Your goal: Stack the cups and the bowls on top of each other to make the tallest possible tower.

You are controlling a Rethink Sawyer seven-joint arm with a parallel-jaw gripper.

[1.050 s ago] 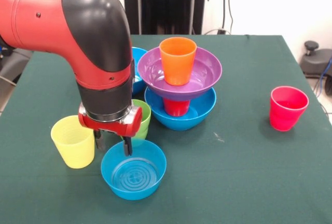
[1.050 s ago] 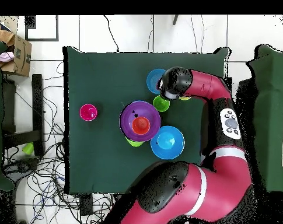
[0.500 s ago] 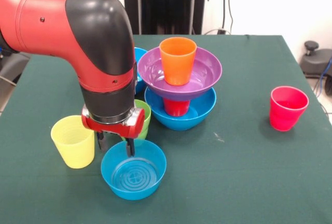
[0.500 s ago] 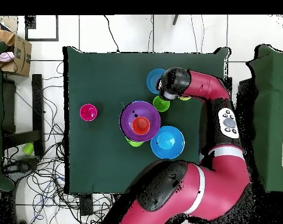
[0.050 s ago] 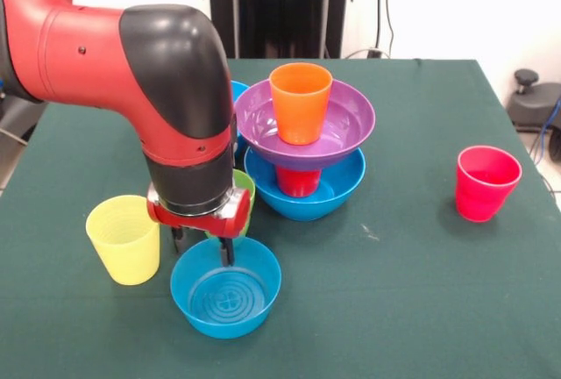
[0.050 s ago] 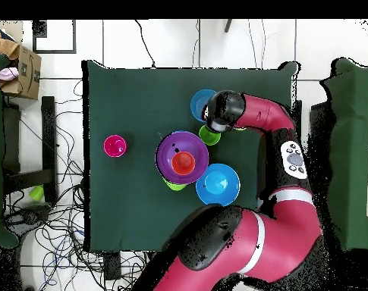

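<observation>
Four pieces make up the tower (image 5: pixel 304 138) near the middle of the green desk (image 5: pixel 412 265): a large blue bowl (image 5: pixel 326 188) at the bottom, a red cup (image 5: pixel 298 180) standing in it, a wide purple bowl (image 5: pixel 346 120) resting on that cup, and an orange cup (image 5: pixel 300 103) upright in the purple bowl. All pieces are glossy plastic, and the cups taper toward the base. Three more cups show on the desk: a yellow one (image 5: pixel 125 239) near the front left in the front view, a light green one (image 5: pixel 242 196) mostly hidden behind the arm, and a pinkish-red one (image 5: pixel 486 182) standing alone well to the right. One small blue bowl (image 5: pixel 226 287) with raised rings in its bottom sits at the front, just beside the yellow cup. Another large blue bowl (image 6: pixel 218 185) shows in the overhead view beside the tower, and a bit of green (image 6: pixel 174 185) peeks from under the purple bowl there. The gripper (image 5: pixel 202 250) hangs at the far rim of the small blue bowl, its dark fingers (image 5: pixel 227 252) fully open, one reaching down inside the rim and one outside; they do not pinch the rim.
</observation>
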